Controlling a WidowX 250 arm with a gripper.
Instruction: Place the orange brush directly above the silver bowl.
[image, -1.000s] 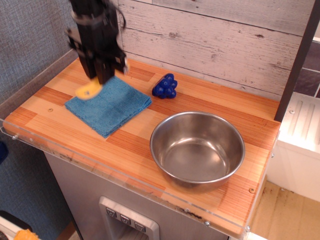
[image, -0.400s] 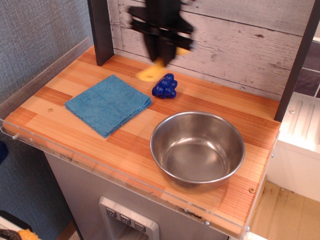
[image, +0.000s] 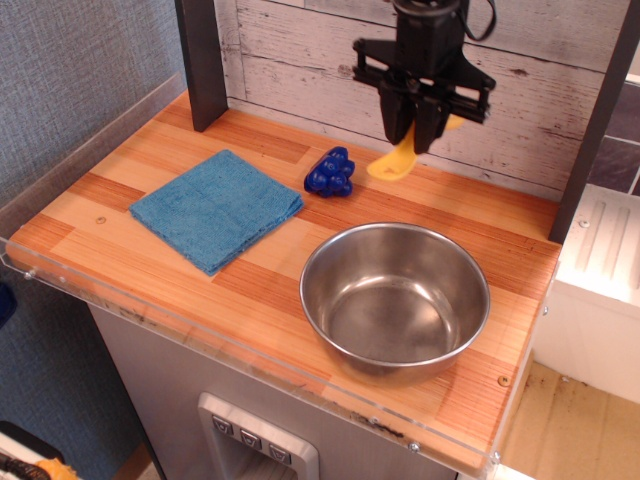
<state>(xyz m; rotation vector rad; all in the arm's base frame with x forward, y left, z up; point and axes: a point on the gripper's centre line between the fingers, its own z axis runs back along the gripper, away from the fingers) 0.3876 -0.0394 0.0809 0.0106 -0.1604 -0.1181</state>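
The silver bowl (image: 395, 297) stands empty on the front right of the wooden counter. My gripper (image: 417, 130) hangs above the counter's back edge, behind the bowl, and is shut on the orange brush (image: 393, 163). The brush's rounded yellow-orange handle sticks out down and to the left below the fingers. Its bristles are hidden in the jaws. The brush is held in the air, clear of the counter.
A folded blue cloth (image: 217, 208) lies on the left of the counter. A blue grape-like toy (image: 331, 172) sits at the back middle, left of the brush. A dark post (image: 202, 62) stands at the back left and a whitewashed plank wall (image: 300, 60) runs behind.
My gripper has carried the brush from over the blue cloth at the left, past the blue toy, to the right, behind the bowl. Nothing else moved.
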